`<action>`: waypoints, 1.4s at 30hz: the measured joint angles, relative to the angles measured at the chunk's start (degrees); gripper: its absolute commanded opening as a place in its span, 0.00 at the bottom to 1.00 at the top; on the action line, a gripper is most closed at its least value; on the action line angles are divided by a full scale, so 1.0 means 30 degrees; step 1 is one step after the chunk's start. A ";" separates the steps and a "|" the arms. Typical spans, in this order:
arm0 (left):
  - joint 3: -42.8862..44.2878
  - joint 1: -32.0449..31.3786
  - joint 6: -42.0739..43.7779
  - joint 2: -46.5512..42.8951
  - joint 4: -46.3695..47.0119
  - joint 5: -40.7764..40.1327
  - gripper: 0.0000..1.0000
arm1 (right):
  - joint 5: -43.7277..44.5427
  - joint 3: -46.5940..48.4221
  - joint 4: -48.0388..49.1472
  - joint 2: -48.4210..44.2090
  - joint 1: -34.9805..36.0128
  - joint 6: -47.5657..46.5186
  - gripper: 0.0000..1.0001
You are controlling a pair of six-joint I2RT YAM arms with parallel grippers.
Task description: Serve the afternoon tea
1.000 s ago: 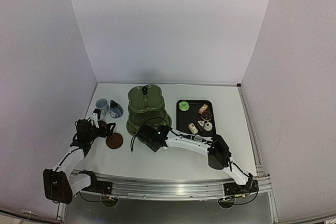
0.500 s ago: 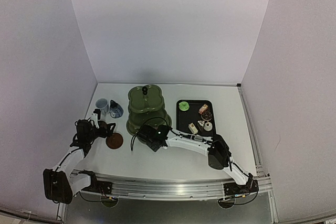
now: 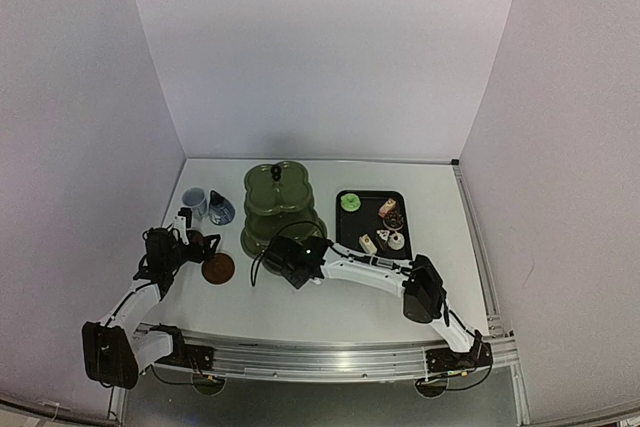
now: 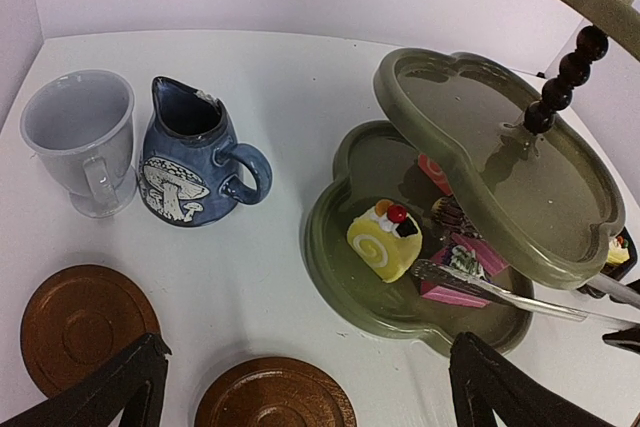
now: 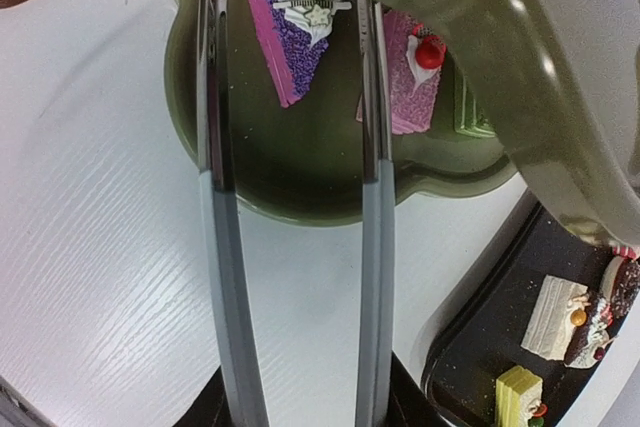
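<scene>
The olive-green three-tier stand point(image 3: 275, 209) holds several cakes on its bottom tier point(image 4: 330, 267): a yellow roll point(image 4: 385, 237), a pink wedge point(image 5: 290, 32), a pink cake with a cherry point(image 5: 415, 82) and a green cake point(image 5: 470, 107). My right gripper point(image 3: 285, 259) is shut on the tongs point(image 5: 215, 147). The tong arms are spread on either side of the pink wedge point(image 4: 460, 272). My left gripper point(image 4: 310, 397) is open and empty above two brown saucers point(image 4: 85, 322) point(image 4: 275, 397). The pale cup point(image 4: 80, 137) and blue pot point(image 4: 185, 157) stand beyond them.
The black tray point(image 3: 372, 222) to the right of the stand holds several more cakes, among them a white one point(image 5: 560, 317) and a yellow-green one point(image 5: 520, 392). The stand's middle tier point(image 4: 500, 157) overhangs the bottom tier. White walls enclose the table.
My right arm's elbow has shifted slightly to the right, and the tongs stay at the bottom tier. My left arm has hardly moved.
</scene>
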 measured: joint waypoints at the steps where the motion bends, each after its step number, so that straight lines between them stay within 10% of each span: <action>1: 0.0000 0.0000 0.0000 0.0000 0.0000 0.0002 0.98 | -0.0104 -0.0182 -0.0033 -0.0325 0.0000 0.0011 0.35; 30: 0.0000 0.0000 0.0007 0.0007 0.0000 0.0051 0.98 | -0.5868 -0.8626 -0.2057 -0.9802 -0.0577 0.0127 0.33; 42: 0.0000 0.0000 0.0029 -0.0030 0.0000 0.0266 0.98 | -0.4041 -0.9882 -0.5982 -1.1469 -0.5624 0.1758 0.31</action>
